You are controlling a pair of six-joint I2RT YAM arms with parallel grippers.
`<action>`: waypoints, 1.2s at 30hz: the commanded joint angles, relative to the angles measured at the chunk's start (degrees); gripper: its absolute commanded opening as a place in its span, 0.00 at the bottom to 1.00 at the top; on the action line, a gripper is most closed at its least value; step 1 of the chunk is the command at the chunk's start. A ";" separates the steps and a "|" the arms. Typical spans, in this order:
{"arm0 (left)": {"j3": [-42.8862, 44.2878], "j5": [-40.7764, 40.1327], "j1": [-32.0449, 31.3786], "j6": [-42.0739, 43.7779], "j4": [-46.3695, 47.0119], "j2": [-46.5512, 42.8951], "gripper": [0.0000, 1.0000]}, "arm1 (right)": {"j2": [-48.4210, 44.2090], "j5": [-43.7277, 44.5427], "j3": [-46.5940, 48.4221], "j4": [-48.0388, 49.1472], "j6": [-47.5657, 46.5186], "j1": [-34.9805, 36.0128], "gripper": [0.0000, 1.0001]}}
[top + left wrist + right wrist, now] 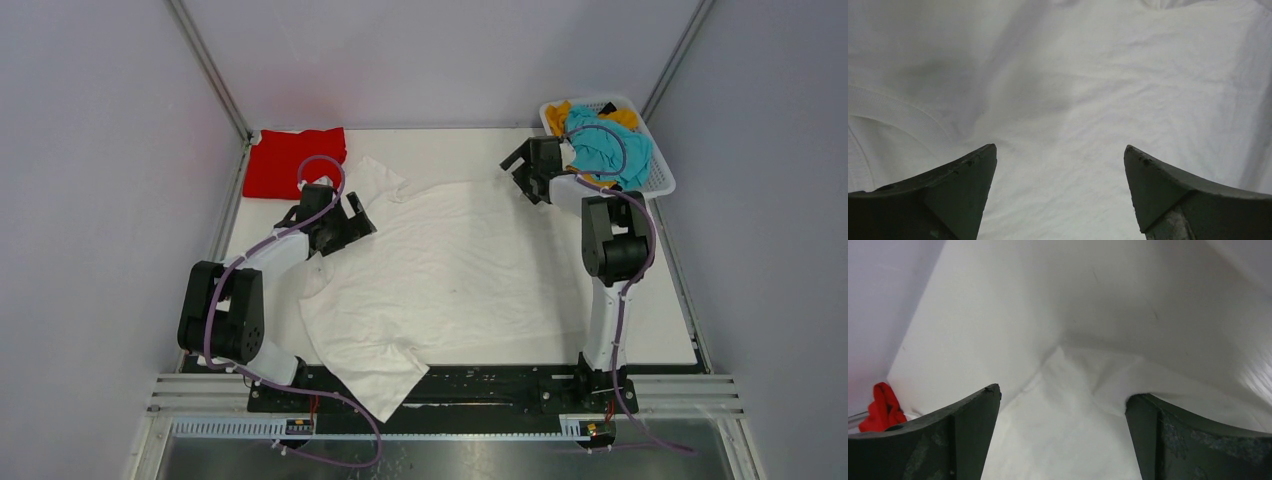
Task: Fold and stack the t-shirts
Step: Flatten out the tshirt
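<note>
Both grippers stand released, with the jaws spread wide and nothing between them. The left gripper (360, 222) sits over the left side of the large white t-shirt (460, 260), close to its far-left sleeve. Its wrist camera shows only wrinkled white cloth and a stitched hem band between the two dark fingers (963, 185); whether the tips touch the fabric cannot be told. The right gripper (520, 170) is at the shirt's far-right corner, just beside the white slotted basket (663, 182), and in its wrist view a rumpled edge of the white cloth lies on the table (998, 315) between the fingers (968, 430).

The white t-shirt lies spread open across the middle of the table, lightly creased, with one sleeve hanging over the near edge between the two arm bases. A red t-shirt (293, 160) lies folded in the far-left corner, just beside the white shirt's sleeve. The teal t-shirt (612, 150) is bunched up in the basket at the far-right corner, and the orange-yellow t-shirt (560, 110) shows beneath and behind it
</note>
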 commanded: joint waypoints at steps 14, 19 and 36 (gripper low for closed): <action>-0.17 0.45 0.31 0.54 1.44 -3.92 0.99 | 2.91 6.74 20.68 -12.25 -0.99 -1.83 1.00; -1.12 0.45 0.31 -0.17 1.22 -6.43 0.99 | -4.46 10.78 14.06 -14.17 -3.16 -1.93 1.00; 3.37 3.60 0.08 -4.95 4.87 1.46 0.99 | -17.15 -4.58 -7.53 -19.15 -15.34 9.83 1.00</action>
